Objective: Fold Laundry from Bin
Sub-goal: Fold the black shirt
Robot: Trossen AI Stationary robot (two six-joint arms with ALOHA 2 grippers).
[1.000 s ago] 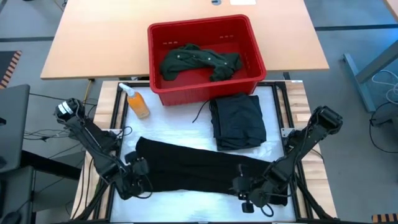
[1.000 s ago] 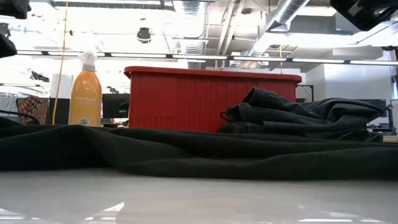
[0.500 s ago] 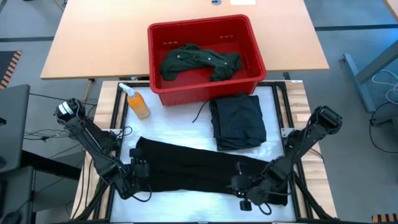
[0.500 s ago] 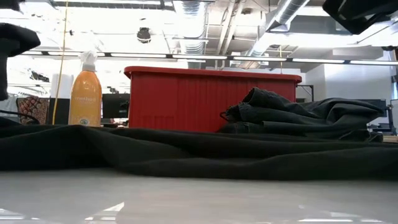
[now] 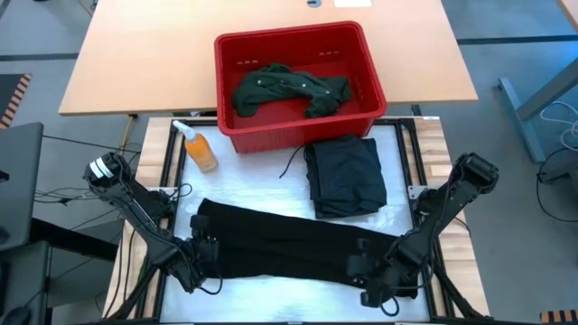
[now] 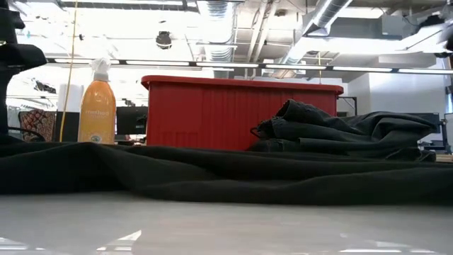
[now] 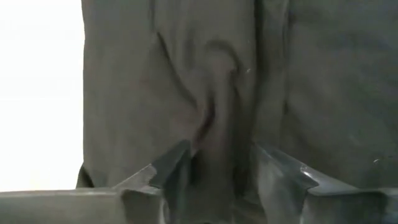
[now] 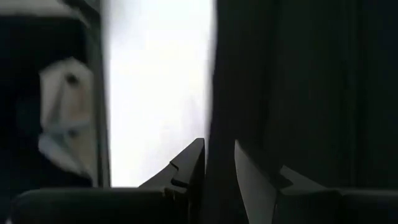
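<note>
Left gripper (image 7: 214,163) parted astride black garment (image 5: 280,242) fold, lower left; right gripper (image 8: 217,163) slightly parted above it, likely for folding.

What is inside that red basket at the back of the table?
A crumpled dark green shirt lies in the red basket, with bare red floor showing around it. Whatever might sit beneath the shirt is covered, so it cannot be seen.
</note>
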